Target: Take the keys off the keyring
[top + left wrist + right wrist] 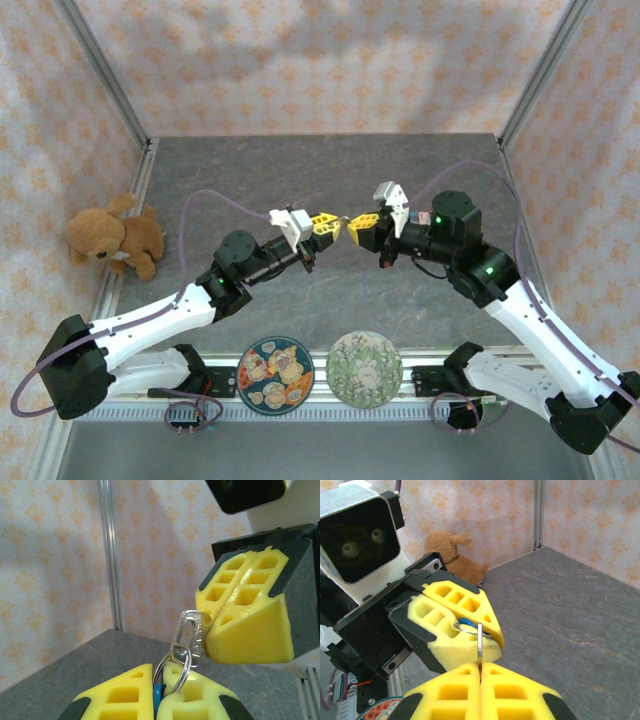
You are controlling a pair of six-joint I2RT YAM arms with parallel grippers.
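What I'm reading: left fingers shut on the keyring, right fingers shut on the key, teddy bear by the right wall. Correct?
Not quite: the teddy bear sits by the left wall, as the top view shows. The rest holds: left fingers shut on the keyring, right fingers shut on the key.

My left arm (150, 325) and right arm (545, 330): white shells, black joints, green status lights, lilac cables (205, 195). Left gripper (338, 224) and right gripper (351, 221): yellow honeycomb pads (245, 610), black carriers.
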